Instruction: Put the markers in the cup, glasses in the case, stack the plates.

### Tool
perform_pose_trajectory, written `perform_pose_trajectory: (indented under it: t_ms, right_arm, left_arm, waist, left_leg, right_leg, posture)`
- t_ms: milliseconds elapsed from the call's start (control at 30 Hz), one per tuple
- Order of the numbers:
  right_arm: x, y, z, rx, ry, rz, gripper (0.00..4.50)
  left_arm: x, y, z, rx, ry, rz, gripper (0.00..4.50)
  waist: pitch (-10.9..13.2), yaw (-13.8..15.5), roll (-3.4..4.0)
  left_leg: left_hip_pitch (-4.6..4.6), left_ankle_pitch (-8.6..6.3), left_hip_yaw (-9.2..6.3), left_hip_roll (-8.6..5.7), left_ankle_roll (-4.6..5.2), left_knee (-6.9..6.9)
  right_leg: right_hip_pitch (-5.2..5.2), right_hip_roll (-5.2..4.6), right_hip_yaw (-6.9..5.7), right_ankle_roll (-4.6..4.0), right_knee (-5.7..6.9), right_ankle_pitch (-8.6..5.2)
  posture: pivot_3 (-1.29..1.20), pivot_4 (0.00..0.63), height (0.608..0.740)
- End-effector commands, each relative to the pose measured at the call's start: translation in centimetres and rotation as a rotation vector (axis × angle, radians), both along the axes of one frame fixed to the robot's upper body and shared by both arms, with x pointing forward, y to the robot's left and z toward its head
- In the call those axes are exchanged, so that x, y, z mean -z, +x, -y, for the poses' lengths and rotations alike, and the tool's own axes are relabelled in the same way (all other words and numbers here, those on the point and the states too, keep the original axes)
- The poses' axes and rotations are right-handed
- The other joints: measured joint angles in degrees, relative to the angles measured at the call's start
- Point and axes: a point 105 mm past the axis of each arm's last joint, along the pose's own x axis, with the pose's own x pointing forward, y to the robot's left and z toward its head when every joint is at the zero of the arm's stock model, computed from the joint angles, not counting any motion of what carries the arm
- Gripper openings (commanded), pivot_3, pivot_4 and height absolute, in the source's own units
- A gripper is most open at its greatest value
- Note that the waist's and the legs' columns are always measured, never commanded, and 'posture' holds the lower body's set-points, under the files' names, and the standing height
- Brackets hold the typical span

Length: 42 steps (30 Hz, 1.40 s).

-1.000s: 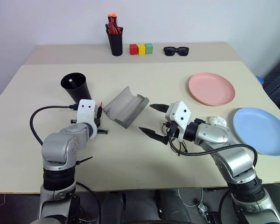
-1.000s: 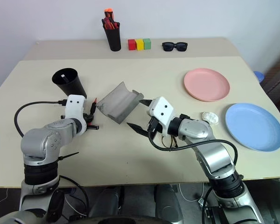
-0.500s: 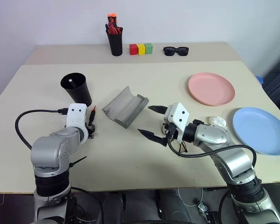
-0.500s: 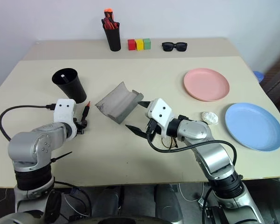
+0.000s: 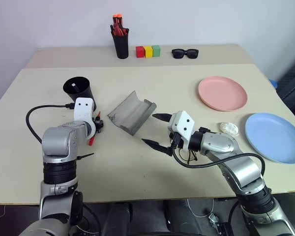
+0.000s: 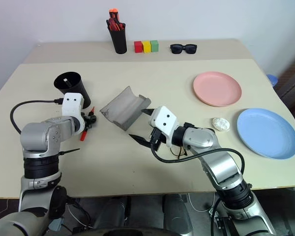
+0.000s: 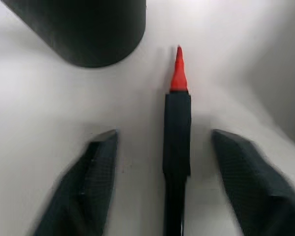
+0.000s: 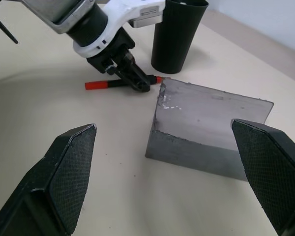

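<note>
A red marker (image 7: 177, 132) with a red tip lies flat on the table between the fingers (image 7: 96, 177) of my left gripper (image 5: 97, 127), which is open and not touching it. Just beyond stands the black cup (image 5: 77, 91), with a white marker's end showing inside. The grey case (image 5: 132, 112) lies open at the table's middle. Beside it my right gripper (image 5: 155, 131) hovers open and empty. The pink plate (image 5: 222, 93) and the blue plate (image 5: 275, 137) lie apart at the right. Thin dark loops under my right wrist may be the glasses; I cannot tell.
A black pen holder (image 5: 121, 44) with orange-red pens, three coloured blocks (image 5: 148, 51) and black sunglasses (image 5: 185, 53) line the far edge. A small white crumpled object (image 5: 228, 128) lies between the plates. A black cable loops beside my left arm.
My left gripper has opened, and the red marker it held now lies on the table between its fingers, closer to the cup. The right arm has shifted slightly to the left.
</note>
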Motion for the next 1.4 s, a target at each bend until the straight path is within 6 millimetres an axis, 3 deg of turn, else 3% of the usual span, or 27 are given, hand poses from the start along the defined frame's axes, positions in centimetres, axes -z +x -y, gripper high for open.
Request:
perform_pose_trajectory:
  t_ms: [33, 100, 133, 233, 467, 633, 767, 867, 1100, 1233, 1400]
  right_arm:
    - [-1.2, -0.4, -0.3, -0.010, 0.024, 0.056, 4.50]
    - [-1.2, -0.4, -0.3, -0.008, 0.023, 0.056, 4.50]
    - [-1.2, -0.4, -0.3, -0.007, 0.022, 0.057, 4.50]
    - [-1.1, -0.4, -0.3, -0.006, 0.020, 0.060, 4.50]
    - [-1.2, -0.2, -0.1, -0.002, 0.012, 0.067, 4.50]
    - [-2.6, 1.4, -0.1, 0.043, 0.052, 0.105, 4.50]
    - [-4.8, 2.5, -1.1, 0.068, 0.128, 0.168, 4.50]
    - [-6.1, 3.3, -2.3, 0.089, 0.188, 0.191, 4.50]
    - [-9.0, 4.3, -5.5, 0.114, 0.346, 0.224, 4.50]
    - [-8.9, 4.1, -6.4, 0.090, 0.356, 0.222, 4.50]
    - [-8.2, 3.7, -6.4, 0.080, 0.356, 0.208, 4.50]
  left_arm:
    - [-0.8, 0.3, -0.4, -0.020, -0.006, 0.036, 1.20]
    - [-0.9, 0.2, 0.0, 0.006, -0.003, 0.039, 0.21]
    - [-0.9, 0.0, 0.3, 0.036, 0.000, 0.035, 0.06]
    - [-1.1, -0.4, 0.7, 0.095, 0.037, 0.042, 0.06]
    - [-4.4, -1.6, 1.2, 0.250, 0.091, 0.240, 0.06]
    - [-10.6, -2.8, 3.1, 0.440, 0.028, 0.588, 0.06]
    - [-17.8, -2.0, 1.4, 0.322, 0.054, 0.957, 0.06]
    - [-20.3, -0.8, -0.3, 0.196, 0.153, 1.088, 0.06]
    - [-20.3, 1.8, -3.5, 0.045, 0.308, 1.173, 0.06]
    - [-18.8, 2.9, -4.6, -0.006, 0.267, 1.172, 0.06]
    - [-16.3, 4.1, -3.9, 0.006, 0.180, 1.134, 0.06]
  waist:
    - [0.0, 0.0, 0.00]
    - [0.0, 0.0, 0.00]
    - [0.0, 0.0, 0.00]
    - [0.0, 0.0, 0.00]
    - [0.0, 0.0, 0.00]
    - [0.0, 0.2, -0.01]
    - [0.0, 0.3, -0.01]
    - [0.0, 0.2, 0.00]
    - [0.0, -0.1, 0.02]
    - [0.0, 0.1, 0.02]
    - [0.0, 0.2, 0.02]
  left_leg:
    - [0.00, 0.00, 0.00, 0.00, 0.00, 0.00]
    - [0.00, 0.00, 0.00, 0.00, 0.00, 0.00]
    - [0.00, 0.00, -0.01, 0.00, 0.00, 0.00]
    - [-0.01, 0.00, 0.00, 0.00, -0.01, 0.00]
    - [-0.04, 0.01, 0.00, 0.01, -0.01, -0.05]
    - [-0.07, 0.02, 0.04, 0.00, -0.04, -0.02]
    - [-0.06, 0.11, 0.04, 0.01, -0.18, 0.01]
    - [-0.06, 0.13, 0.04, 0.00, -0.20, 0.05]
    - [-0.07, 0.14, 0.05, 0.02, -0.20, -0.19]
    - [-0.10, 0.14, 0.05, 0.01, -0.20, -0.33]
    - [-0.11, 0.14, 0.05, 0.00, -0.20, -0.35]
  right_leg:
    - [0.00, 0.00, 0.00, 0.00, 0.00, 0.00]
    - [-0.01, 0.00, 0.00, 0.00, 0.01, 0.00]
    - [0.00, 0.00, -0.01, 0.00, 0.01, 0.00]
    - [0.00, 0.00, 0.00, 0.00, 0.01, 0.00]
    - [-0.08, 0.00, 0.00, -0.01, 0.01, 0.00]
    - [-0.07, -0.07, 0.00, -0.04, -0.02, -0.01]
    - [-0.09, -0.04, 0.00, -0.35, -0.02, -0.02]
    - [-0.05, -0.04, 0.00, -0.33, -0.02, 0.03]
    - [-0.27, 0.00, 0.01, -0.08, 0.06, 0.16]
    - [-0.29, -0.02, 0.00, -0.08, 0.01, 0.16]
    - [-0.29, -0.03, 0.00, -0.08, -0.01, 0.17]
  posture:
    - [0.00, 0.150, 0.740]
    - [0.00, 0.150, 0.740]
    - [0.00, 0.150, 0.740]
    - [0.00, 0.150, 0.740]
    - [0.00, 0.150, 0.740]
    - [0.00, 0.150, 0.740]
    - [0.00, 0.150, 0.740]
    - [0.00, 0.150, 0.740]
    - [0.00, 0.150, 0.740]
    - [0.00, 0.150, 0.740]
    - [0.00, 0.150, 0.740]
